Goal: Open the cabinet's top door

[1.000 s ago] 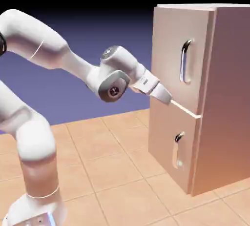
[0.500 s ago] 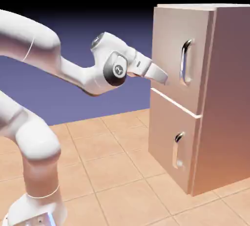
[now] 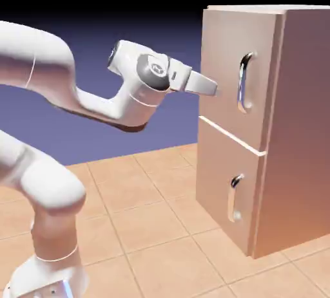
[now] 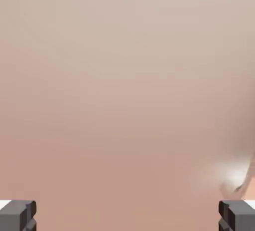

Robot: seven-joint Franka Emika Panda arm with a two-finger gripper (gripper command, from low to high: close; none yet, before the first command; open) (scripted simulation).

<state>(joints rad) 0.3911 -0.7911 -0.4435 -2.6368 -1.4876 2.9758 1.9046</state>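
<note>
Blue-violet backdrop, fading to black at the top, stood behind a surface [image 3: 148,226] of tan square tiles. On that surface, at the right of the exterior view, rose the cabinet [image 3: 296,129], a tall pinkish-tan box with smooth flat panels and its front turned toward the arm. The top door [image 3: 222,65] filled the upper part of that front and lay flush and shut, its long vertical silver loop handle [image 3: 244,82] set near the door's right edge. A thin pale seam divided it from the shorter lower door [image 3: 216,174], also shut, which bore a smaller silver handle [image 3: 233,197]. The white arm [image 3: 45,161] rose from the lower left, bent over, and reached level to the right at the height of the top door. Its end effector [image 3: 207,87] pointed at the door panel, just to the left of the long handle and about level with the handle's middle; whether the tips touched the panel could not be told. In the hand view the two grey fingertips [image 4: 17,215] sat at the far corners of the bottom edge, so the end effector stood wide apart with nothing between them. Smooth pinkish-tan wood of the door filled almost all of that view, with a pale bright patch and a darker streak at the lower right edge.
</note>
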